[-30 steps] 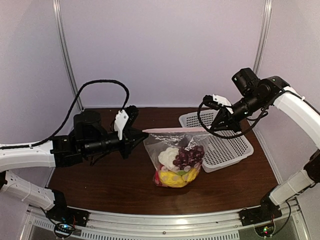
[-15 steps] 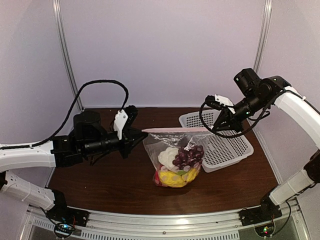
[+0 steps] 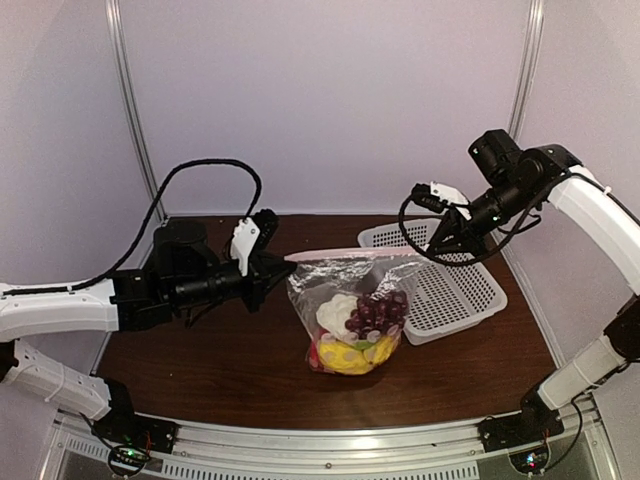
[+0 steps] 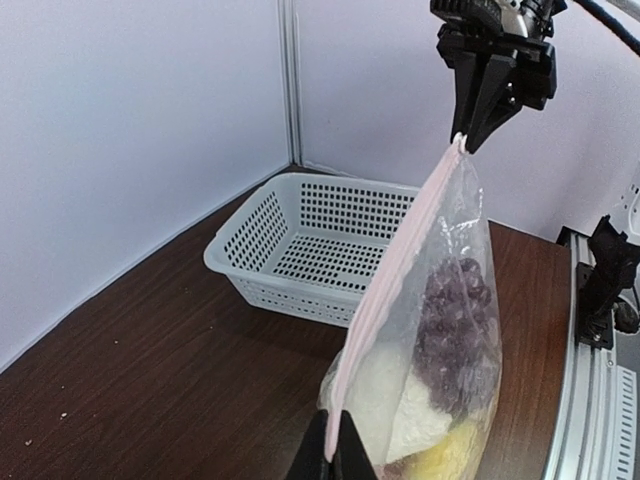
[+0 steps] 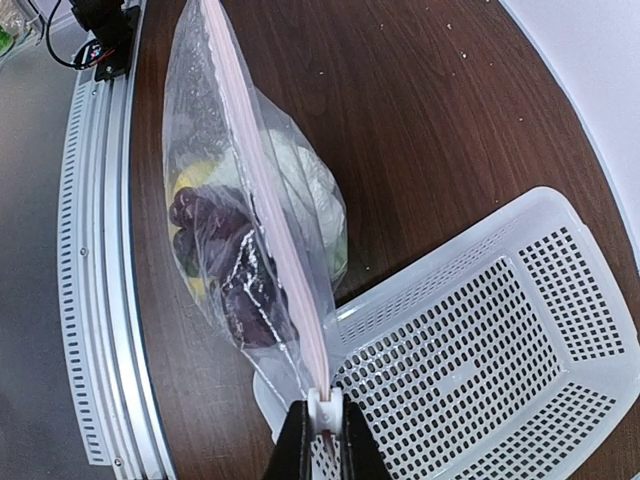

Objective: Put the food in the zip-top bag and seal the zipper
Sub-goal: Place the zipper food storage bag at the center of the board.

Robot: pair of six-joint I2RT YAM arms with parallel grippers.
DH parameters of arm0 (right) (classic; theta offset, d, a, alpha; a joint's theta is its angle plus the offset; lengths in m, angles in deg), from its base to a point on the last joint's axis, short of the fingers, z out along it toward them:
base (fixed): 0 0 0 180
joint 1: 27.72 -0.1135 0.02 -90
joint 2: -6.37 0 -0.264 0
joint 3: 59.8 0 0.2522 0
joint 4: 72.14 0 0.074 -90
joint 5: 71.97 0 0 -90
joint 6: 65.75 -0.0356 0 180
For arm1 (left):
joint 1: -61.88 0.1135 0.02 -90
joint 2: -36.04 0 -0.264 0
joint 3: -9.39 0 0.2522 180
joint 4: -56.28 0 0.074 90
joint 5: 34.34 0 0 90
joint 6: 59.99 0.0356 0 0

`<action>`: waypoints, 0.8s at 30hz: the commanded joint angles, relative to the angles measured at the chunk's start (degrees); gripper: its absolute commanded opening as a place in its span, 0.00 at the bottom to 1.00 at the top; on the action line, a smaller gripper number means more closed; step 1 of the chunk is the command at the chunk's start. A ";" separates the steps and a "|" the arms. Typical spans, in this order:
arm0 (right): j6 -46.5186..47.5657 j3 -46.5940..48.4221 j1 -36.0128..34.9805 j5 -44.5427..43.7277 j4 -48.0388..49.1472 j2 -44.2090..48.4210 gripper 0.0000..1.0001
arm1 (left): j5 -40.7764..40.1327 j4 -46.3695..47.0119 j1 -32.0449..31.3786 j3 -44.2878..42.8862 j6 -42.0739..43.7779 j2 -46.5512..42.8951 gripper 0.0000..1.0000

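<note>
The zip-top bag (image 3: 345, 300) hangs over the table, stretched between both grippers. Its zipper (image 3: 345, 256) is a pale pink strip running taut along the top. My left gripper (image 3: 284, 268) is shut on the zipper's left end (image 4: 352, 395). My right gripper (image 3: 432, 252) is shut on the small white slider (image 5: 326, 405) at the zipper's right end. The food sits inside the bag: dark purple grapes (image 3: 378, 312), white cauliflower (image 3: 335, 312) and yellow pieces (image 3: 352, 358) at the bottom. The bag's bottom rests on the table.
A white perforated basket (image 3: 462, 292) stands on the brown table right of the bag, under my right gripper; the wrist views show nothing in the basket (image 5: 500, 340). A metal rail (image 3: 330, 445) runs along the near edge. Walls close the back and sides.
My right gripper has drawn slightly right with the zipper's end. The left arm has edged a little to the right. The bag's top sits a bit tauter.
</note>
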 commanded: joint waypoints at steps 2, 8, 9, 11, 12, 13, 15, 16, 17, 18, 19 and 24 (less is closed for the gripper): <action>-0.95 7.28 -1.29 -3.48 0.46 -5.86 0.00 | -1.04 2.37 4.95 -3.68 0.97 2.34 0.00; -3.50 25.04 -2.76 -0.07 1.65 -17.36 0.00 | 6.85 3.07 15.85 -11.67 2.78 7.51 0.00; -3.98 28.12 -3.06 0.40 1.55 -19.15 0.00 | 7.99 3.35 16.86 -12.59 2.75 8.03 0.00; -4.71 32.10 -3.83 1.01 1.94 -21.02 0.00 | 9.19 3.39 17.47 -13.94 3.14 8.27 0.00; -4.80 32.46 -4.35 0.96 2.58 -21.09 0.00 | 10.07 3.13 17.48 -14.22 3.44 8.07 0.00; -4.74 31.86 -4.89 0.82 3.27 -20.75 0.00 | 11.22 2.76 17.49 -14.22 3.52 7.74 0.00; -4.12 28.15 -6.07 0.71 5.37 -18.83 0.00 | 13.21 1.79 17.50 -13.08 3.03 6.84 0.00; -3.62 24.80 -6.69 0.45 6.77 -17.32 0.00 | 14.15 1.13 17.51 -11.89 2.72 6.20 0.00; -3.20 21.15 -7.33 -0.01 8.63 -15.58 0.00 | 15.11 0.50 17.49 -10.39 2.16 5.51 0.00; -2.73 16.78 -8.35 -0.70 10.38 -13.91 0.02 | 16.36 -0.13 17.49 -8.46 1.52 4.74 0.00; -2.27 12.52 -9.08 -1.19 12.17 -12.14 0.07 | 17.74 -0.96 17.49 -6.55 0.81 3.76 0.00; -0.33 -1.01 -11.31 0.80 11.66 -5.52 0.37 | 20.73 -5.46 17.33 3.54 -1.51 -5.58 0.38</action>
